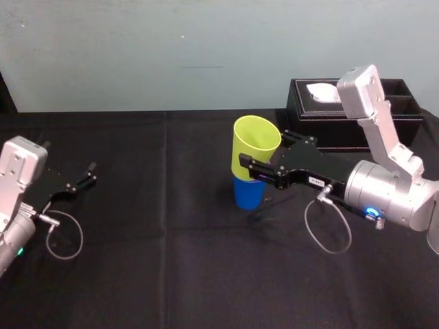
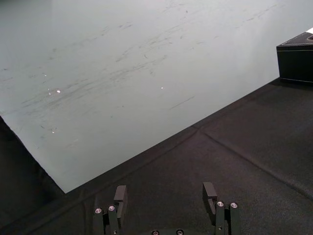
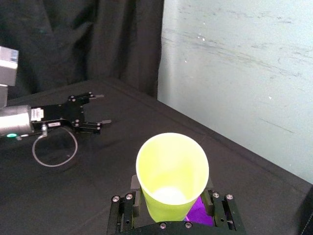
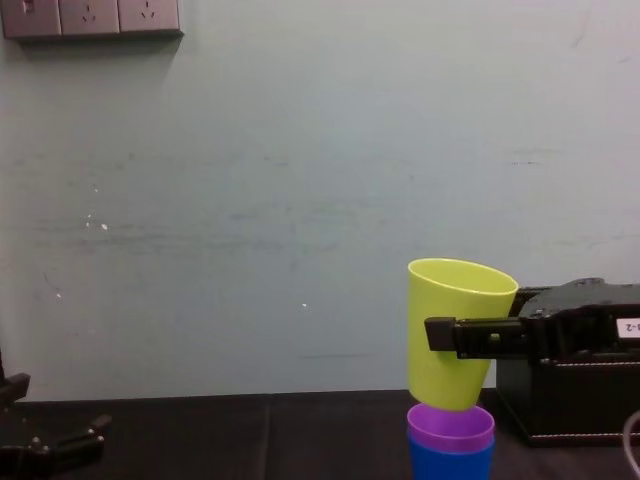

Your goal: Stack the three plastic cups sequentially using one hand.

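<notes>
My right gripper (image 1: 263,151) is shut on the yellow-green cup (image 1: 255,140), its fingers pressing the cup's sides about halfway up. The cup (image 4: 455,330) hangs upright, slightly tilted, with its base right at the mouth of the purple cup (image 4: 450,425). That purple cup sits nested in the blue cup (image 4: 450,462), which stands on the black cloth (image 1: 171,260) near the table's middle. In the right wrist view, purple (image 3: 198,214) shows below the yellow-green cup (image 3: 172,176). My left gripper (image 1: 88,175) rests open and empty at the far left.
A black leather tissue box (image 1: 322,130) stands at the back right, close behind my right arm. A pale wall (image 4: 300,200) runs along the table's far edge. Black cloth lies bare between the cups and the left gripper (image 2: 165,193).
</notes>
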